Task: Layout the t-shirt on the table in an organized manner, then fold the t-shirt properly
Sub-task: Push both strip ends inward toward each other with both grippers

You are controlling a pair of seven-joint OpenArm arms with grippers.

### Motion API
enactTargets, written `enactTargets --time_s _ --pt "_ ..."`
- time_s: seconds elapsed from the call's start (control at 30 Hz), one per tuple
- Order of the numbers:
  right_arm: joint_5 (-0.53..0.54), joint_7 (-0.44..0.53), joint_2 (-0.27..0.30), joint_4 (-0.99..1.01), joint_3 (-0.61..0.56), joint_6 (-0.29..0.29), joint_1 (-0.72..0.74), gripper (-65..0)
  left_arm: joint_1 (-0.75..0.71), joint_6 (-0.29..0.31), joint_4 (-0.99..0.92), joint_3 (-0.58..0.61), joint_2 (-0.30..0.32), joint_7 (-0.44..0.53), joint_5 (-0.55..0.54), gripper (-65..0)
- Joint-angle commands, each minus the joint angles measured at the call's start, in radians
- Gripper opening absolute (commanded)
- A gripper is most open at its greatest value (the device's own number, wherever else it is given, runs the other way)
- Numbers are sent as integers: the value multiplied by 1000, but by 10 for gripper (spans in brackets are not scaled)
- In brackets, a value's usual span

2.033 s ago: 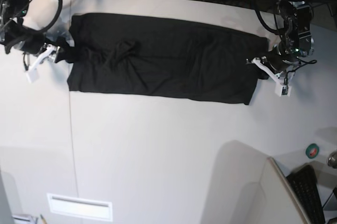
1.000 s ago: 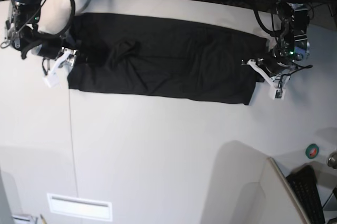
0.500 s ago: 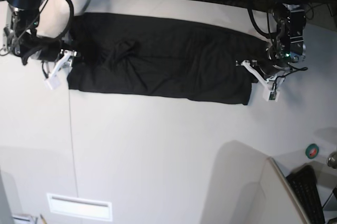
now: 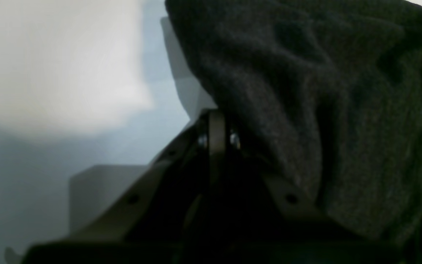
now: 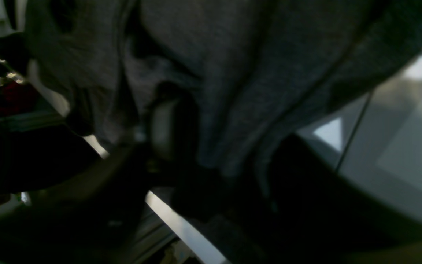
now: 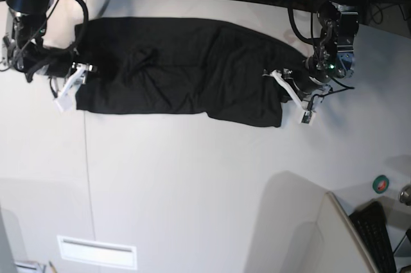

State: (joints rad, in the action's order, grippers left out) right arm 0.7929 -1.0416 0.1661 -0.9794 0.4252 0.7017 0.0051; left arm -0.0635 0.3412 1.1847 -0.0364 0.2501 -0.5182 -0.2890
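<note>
plain black t-shirt (image 6: 180, 67), white table (image 6: 192, 183)

Black jointed arms, looped black cables, white gripper fingers (image 6: 67, 90), green indicator light

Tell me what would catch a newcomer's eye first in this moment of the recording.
The long black t-shirt stretched across the far half of the white table dominates the base view. An arm stands at each end: the left gripper is bunching up the end on that view's right, and the right gripper sits at the opposite end. The right wrist view is mostly filled with dark cloth, while the left one also shows much bare table.
</note>
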Motion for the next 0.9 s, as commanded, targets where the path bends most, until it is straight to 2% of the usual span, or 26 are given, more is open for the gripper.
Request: enactTargets --time_s 0.0,0.07,0.2,0.37,0.5,0.57,0.7,0.87 --pt "7 4 13 -9 1 -4 8 -513 -9 -4 -12 5 8 -96 35 -650" --pt "7 5 16 -9 1 -4 9 -648 -9 -4 -10 5 8 -98 38 -650" --pt "7 7 59 -9 2 -4 31 -650 -26 -4 31 7 10 -105 40 -650" --pt "7 7 94 -16 1 -4 46 -650 -49 -4 102 20 1 -170 37 -650" --pt "7 5 122 -17 -1 -4 48 -650 -65 -4 134 19 -39 -178 41 -650" --pt "6 5 125 -39 -2 -86 46 -650 -68 -4 148 17 -39 -178 41 -650" --pt "6 5 138 -197 -95 -190 17 -650 -69 -4 177 7 -31 -201 40 -650" --pt "7 5 132 -387 -185 -374 -26 -650 -69 -4 192 5 22 -214 38 -650"
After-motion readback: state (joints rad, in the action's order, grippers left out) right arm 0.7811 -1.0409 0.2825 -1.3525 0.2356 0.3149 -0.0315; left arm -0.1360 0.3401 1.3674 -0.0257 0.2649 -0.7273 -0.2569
